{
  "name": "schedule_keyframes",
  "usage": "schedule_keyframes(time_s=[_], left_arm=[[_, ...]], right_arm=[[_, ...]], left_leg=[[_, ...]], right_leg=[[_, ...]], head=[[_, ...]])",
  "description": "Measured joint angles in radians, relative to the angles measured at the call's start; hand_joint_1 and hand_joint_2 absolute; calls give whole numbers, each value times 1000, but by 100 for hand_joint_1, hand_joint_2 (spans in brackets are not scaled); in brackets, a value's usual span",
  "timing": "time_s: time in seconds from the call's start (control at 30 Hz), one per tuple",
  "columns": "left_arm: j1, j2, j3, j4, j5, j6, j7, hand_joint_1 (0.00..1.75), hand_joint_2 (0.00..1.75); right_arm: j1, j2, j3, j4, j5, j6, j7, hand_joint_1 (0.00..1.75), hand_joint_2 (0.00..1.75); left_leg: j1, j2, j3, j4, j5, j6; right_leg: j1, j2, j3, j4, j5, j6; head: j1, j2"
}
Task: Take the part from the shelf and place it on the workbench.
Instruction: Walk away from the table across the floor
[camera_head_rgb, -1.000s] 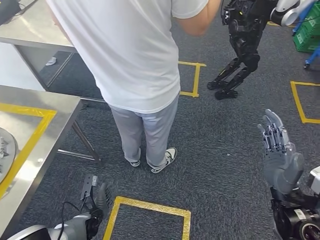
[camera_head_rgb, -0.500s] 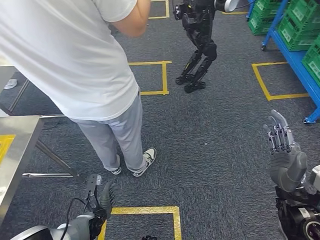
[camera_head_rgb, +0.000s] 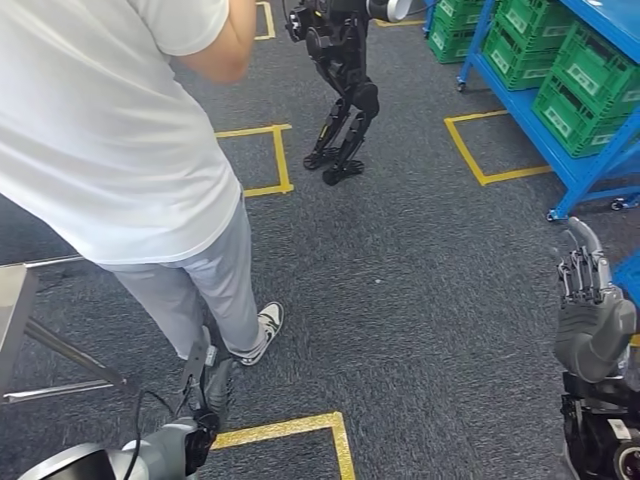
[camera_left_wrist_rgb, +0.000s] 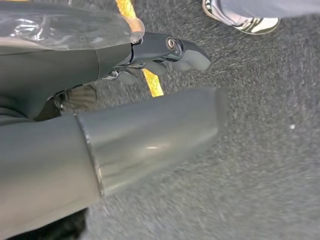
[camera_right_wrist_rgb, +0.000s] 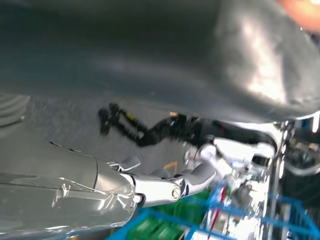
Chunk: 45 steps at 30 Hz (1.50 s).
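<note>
The blue shelf (camera_head_rgb: 562, 150) stands at the far right and carries several green crates (camera_head_rgb: 577, 95). A corner of the steel workbench (camera_head_rgb: 9, 305) shows at the left edge. My right hand (camera_head_rgb: 592, 315) is raised at the lower right, near the shelf's foot, fingers upright and empty. My left hand (camera_head_rgb: 210, 385) hangs low over the carpet beside a person's shoe, fingers straight, holding nothing. In the left wrist view the left hand (camera_left_wrist_rgb: 151, 132) is stretched out above grey carpet. In the right wrist view the right hand (camera_right_wrist_rgb: 113, 187) is empty, with blue shelf frame and green crates behind it.
A person (camera_head_rgb: 113, 130) in a white shirt and grey trousers stands close at my front left. Another black robot (camera_head_rgb: 340, 80) stands further back in the middle. Yellow tape squares (camera_head_rgb: 264, 160) mark the dark carpet, one (camera_head_rgb: 287, 430) right before me.
The whole picture has swung to the right, so the camera has turned. The workbench has slid off to the left and the blue shelf has come in. Both hands stay empty.
</note>
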Motion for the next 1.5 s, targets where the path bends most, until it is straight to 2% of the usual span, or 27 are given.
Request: schedule_keyframes(time_s=[0.03, 0.07, 0.13, 0.2, 0.23, 0.3, 0.37, 0.43, 0.5, 0.53, 0.6, 0.67, 0.73, 0.8, 0.87, 0.93, 1.0, 1.03, 1.07, 1.1, 1.17, 1.23, 1.3, 1.33, 1.4, 1.43, 1.5], left_arm=[[-1, -1, -5, 0, -5, 4, -2, 0, 0], [-1, -1, -9, 0, -7, 5, -2, 0, 0], [-3, -3, -15, 0, -8, -4, -3, 0, 0], [-3, -3, -21, 0, -2, -18, -2, 0, 0], [-3, -3, -23, 0, 5, -25, -1, 0, 0], [-3, -3, -24, 0, 25, -41, 0, 0, 0], [-3, -1, -24, -1, 43, -56, -1, 0, 0], [0, 5, -24, -1, 56, -67, -1, 0, 0], [4, 13, -24, -1, 67, -76, 0, 0, 0], [6, 17, -24, -1, 71, -81, 0, 0, 0], [6, 26, -23, -1, 75, -86, 0, 0, 0], [3, 33, -23, -1, 76, -88, 0, 0, 0], [3, 38, -23, -1, 77, -87, -1, 0, 0], [1, 38, -23, -1, 76, -80, -3, 0, 0], [-2, 39, -23, -1, 69, -70, -9, 0, 0], [-3, 41, -23, -1, 59, -60, -12, 0, 0], [-1, 42, -23, -1, 51, -51, -6, 0, 0], [-1, 43, -23, -1, 48, -47, 1, 0, 0], [-1, 44, -23, -1, 46, -44, 11, 0, 0], [-2, 44, -23, -1, 45, -44, 18, 0, 0], [-3, 44, -23, -1, 41, -45, 27, 0, 0], [-3, 47, -23, -1, 39, -47, 28, 0, 0], [-5, 48, -23, -1, 42, -53, 28, 0, 0], [-7, 48, -23, -1, 47, -58, 28, 0, 0], [-8, 49, -23, -1, 57, -71, 27, 0, 0], [-7, 50, -23, -1, 61, -76, 27, 0, 0], [0, 52, -23, -1, 69, -84, 25, 0, 0]], right_arm=[[1, 0, 0, -1, 0, -5, 2, 0, 0], [1, 0, 0, -2, 0, -8, 3, 0, 0], [-1, 0, 1, -7, 0, -12, 4, 0, 0], [-3, 0, 2, -13, 0, -17, 7, 0, 0], [-1, 0, 4, -17, 0, -19, 8, 0, 0], [9, 0, 6, -25, 0, -21, 11, 0, 0], [12, -1, 8, -32, 0, -17, 12, 0, 0], [6, -1, 10, -35, 0, -9, 16, 0, 0], [-1, 0, 13, -32, -3, 1, 20, 0, 0], [-5, 0, 14, -29, -5, 5, 22, 0, 0], [-13, 0, 17, -24, -7, 10, 23, 0, 0], [-20, 0, 19, -22, -8, 11, 24, 0, 0], [-27, 1, 21, -18, -11, 14, 23, 0, 0], [-30, 1, 22, -13, -19, 23, 19, 0, 0], [-34, 1, 23, -6, -26, 34, 9, 0, 0], [-41, 2, 24, 6, -28, 46, -5, 0, 0], [-44, 2, 24, 25, -29, 57, -14, 0, 0], [-44, 2, 24, 34, -28, 63, -17, 0, 0], [-44, 2, 24, 41, -27, 68, -19, 0, 0], [-44, 3, 24, 46, -25, 72, -21, 0, 0], [-49, 4, 23, 53, -23, 79, -22, 0, 0], [-54, 6, 23, 60, -21, 82, -23, 0, 0], [-55, 8, 22, 67, -21, 85, -23, 0, 0], [-55, 9, 22, 69, -20, 86, -23, 0, 0], [-58, 13, 21, 74, -19, 90, -24, 0, 0], [-59, 15, 20, 76, -18, 91, -24, 0, 0], [-60, 18, 19, 82, -18, 94, -23, 0, 0]], left_leg=[[0, 12, 1, 0, -2, -1], [0, 23, 3, 1, -4, -2], [-2, 45, 11, 2, -11, -10], [-8, 65, 16, 3, -17, -21], [-11, 75, 17, 3, -18, -25], [-11, 91, 18, 5, -23, -34], [-7, 58, 3, 45, -53, -42], [-5, 4, -56, 170, -115, -46], [-5, -14, -124, 294, -154, -47], [-5, -17, -137, 309, -145, -47], [-5, -27, -106, 221, -78, -42], [-1, -68, -46, 80, -13, -35], [0, -91, -19, 15, 4, -30], [-1, -70, -14, 7, 4, -23], [1, -48, -6, -3, 8, -11], [0, -26, 0, -8, 8, -3], [-2, -4, 1, -8, 5, 1], [-3, 7, 2, -7, 4, 0], [-2, 18, 3, -7, 2, -1], [-2, 28, 6, -7, 0, -4], [-5, 48, 13, -5, -7, -13], [-12, 68, 16, -5, -11, -22], [-14, 91, 17, -5, -14, -31], [-13, 88, 17, 2, -21, -36], [-8, 48, -9, 67, -63, -44], [-6, 19, -38, 131, -96, -46], [-6, -10, -109, 265, -145, -48]], right_leg=[[-2, -4, -1, 4, 9, 2], [-3, -10, 18, -32, 35, 2], [1, -47, 89, -165, 97, -2], [11, -82, 138, -256, 118, -16], [16, -85, 143, -267, 114, -23], [15, -63, 142, -272, 118, -38], [10, -40, 142, -278, 123, -50], [9, -18, 142, -280, 126, -60], [10, 8, 141, -280, 126, -64], [10, 22, 142, -280, 126, -65], [10, 49, 144, -279, 126, -65], [11, 72, 144, -277, 125, -60], [10, 93, 138, -275, 126, -50], [6, 111, 132, -277, 128, -37], [8, 76, 115, -246, 107, -27], [6, 19, 66, -137, 50, -16], [0, -1, 9, -14, 3, -7], [-2, -5, -2, 8, 2, -5], [-4, -9, 8, -10, 20, -4], [-4, -19, 36, -65, 52, -4], [4, -64, 108, -205, 105, -11], [14, -93, 143, -273, 116, -27], [17, -73, 144, -278, 118, -44], [16, -60, 144, -282, 121, -51], [13, -36, 145, -288, 128, -63], [12, -25, 145, -289, 129, -67], [13, 2, 144, -289, 130, -72]], head=[[0, 0], [0, 0], [1, 0], [1, 0], [0, 0], [-3, 0], [-5, 0], [-10, 0], [-14, 0], [-15, 0], [-17, 0], [-19, 0], [-19, 0], [-19, 0], [-14, 0], [-7, 0], [-3, 0], [-3, 0], [-3, 0], [-3, 0], [-1, 0], [-3, 0], [-6, 0], [-7, 0], [-9, 0], [-11, 0], [-15, 0]])
